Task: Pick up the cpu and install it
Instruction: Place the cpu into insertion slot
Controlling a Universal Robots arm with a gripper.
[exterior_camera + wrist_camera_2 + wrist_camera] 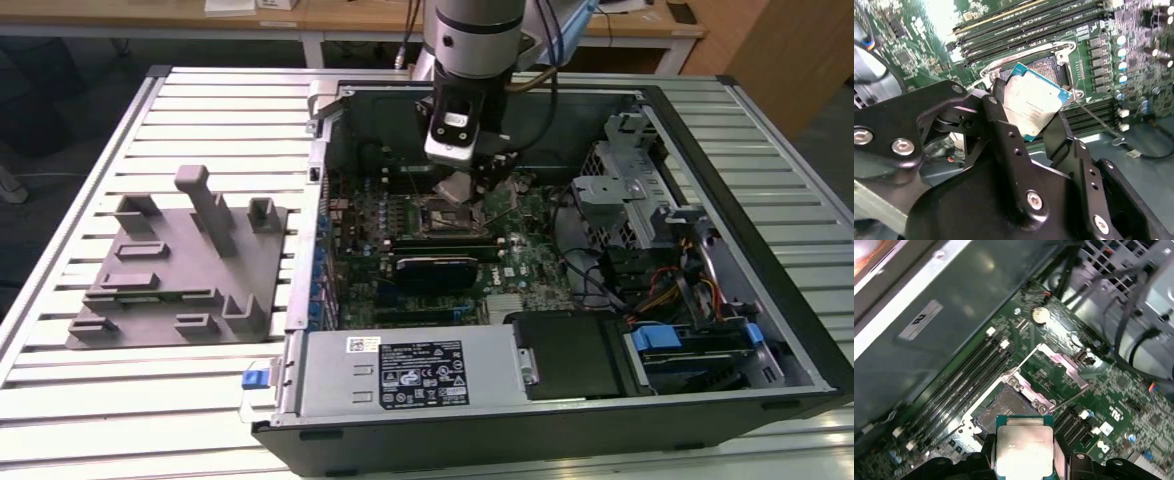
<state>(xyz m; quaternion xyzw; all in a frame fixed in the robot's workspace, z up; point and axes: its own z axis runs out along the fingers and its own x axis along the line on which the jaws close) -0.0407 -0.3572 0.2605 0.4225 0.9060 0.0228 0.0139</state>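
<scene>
Jaws clenched on the cpu point(1031, 107): a black finger point(1004, 132) presses each of two opposite edges, and the chip sits tilted between them, silvery top showing in both wrist views. It hangs just above the open socket point(1004, 407) on the green motherboard point(1124, 385), close but not seated in it. The socket's metal load plate point(1059, 365) is folded back away from the opening. Long dark memory slots point(966, 377) run alongside the socket.

Looking from across the room in the exterior view, the arm point(474, 40) reaches straight down into the open computer case point(747, 330), which lies on its side on the slatted tabletop point(214, 110). A grey fixture point(180, 265) with upright posts stands on the tabletop at the exterior view's left of the case, well apart from the arm.
</scene>
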